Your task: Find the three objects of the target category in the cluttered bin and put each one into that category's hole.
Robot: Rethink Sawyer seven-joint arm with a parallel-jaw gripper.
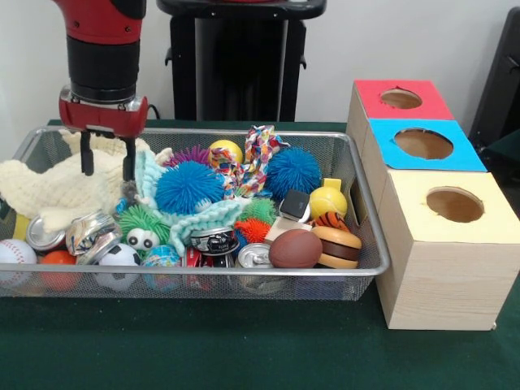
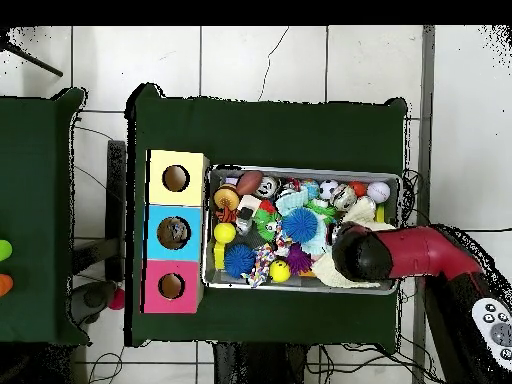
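The cluttered bin [image 1: 203, 273] is a silver wire-mesh basket full of toys, balls and cans; it also shows in the overhead view [image 2: 300, 171]. My gripper [image 1: 107, 172] hangs over the bin's left end in the front view. It is open and empty, with its black fingers [image 1: 86, 161] just above a cream knitted cloth [image 1: 57, 191]. The hole [image 1: 423, 144] in the blue top of the middle wooden box lies to the right of the bin, and shows in the overhead view [image 2: 173, 233]. In the overhead view my red arm [image 2: 400, 252] covers the gripper.
A red-topped box [image 1: 402, 99] and a yellow-topped box [image 1: 455, 205] flank the blue one. The bin holds two blue spiky balls [image 1: 188, 187], a brown football [image 1: 295, 248], a burger toy [image 1: 337, 246], a soccer ball [image 1: 119, 258], a baseball [image 1: 15, 253] and crushed cans [image 1: 89, 231].
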